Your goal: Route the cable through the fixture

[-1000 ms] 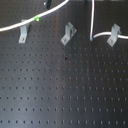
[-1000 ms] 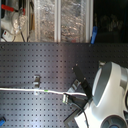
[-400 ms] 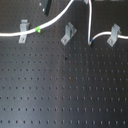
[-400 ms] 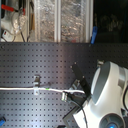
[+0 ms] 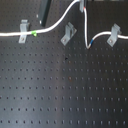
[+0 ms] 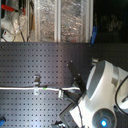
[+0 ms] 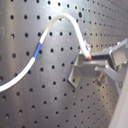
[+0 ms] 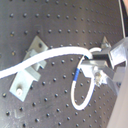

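Note:
The white cable (image 5: pixel 55 27) runs from the first exterior view's left past the left fixture clip (image 5: pixel 22 31), with its green band (image 5: pixel 34 34) just beyond the clip. It rises to my gripper (image 5: pixel 82 6) at the top edge, which is shut on it. From there it hangs in a loop with the blue band (image 5: pixel 91 44) at the bottom and climbs to the right clip (image 5: pixel 114 35). The middle clip (image 5: pixel 68 34) stands below the cable, apart from it. In the first wrist view the blue band (image 7: pixel 38 49) shows, and the cable meets a clip (image 7: pixel 82 72).
A dark perforated board (image 5: pixel 65 95) carries everything. A dark straight bar (image 5: pixel 45 12) stands at the back in the first exterior view. In the second exterior view the white arm (image 6: pixel 102 95) fills the lower right, with shelves of clutter (image 6: pixel 45 20) behind the board.
The cable's left stretch and green band have dropped down to the left clip. The hanging loop with the blue band has sunk lower between the middle and right clips.

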